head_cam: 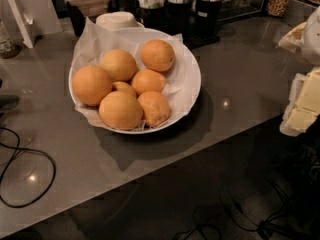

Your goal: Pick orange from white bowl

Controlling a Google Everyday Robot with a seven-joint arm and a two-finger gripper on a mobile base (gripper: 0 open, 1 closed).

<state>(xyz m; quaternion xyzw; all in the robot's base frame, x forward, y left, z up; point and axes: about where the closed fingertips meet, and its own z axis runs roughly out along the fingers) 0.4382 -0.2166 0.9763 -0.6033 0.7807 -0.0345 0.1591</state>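
The white bowl [192, 79] stands on the grey counter left of centre, lined with crinkled white paper. Several oranges lie in it. Round deep-orange ones sit at the back right [158, 55], in the middle [148, 81], at the left [92, 85] and at the front [120, 110]. A paler orange [119, 64] lies at the back left and a lumpy oblong one [154, 108] at the front right. My gripper [304, 104], white and cream, shows at the right edge. It is well away from the bowl and holds nothing that I can see.
A small white cap-like dish [117, 20] sits just behind the bowl. Black holders with utensils [177, 6] stand at the back. A black cable [27, 176] loops on the counter at the left. The counter edge [200, 149] runs diagonally, with dark floor and cables below.
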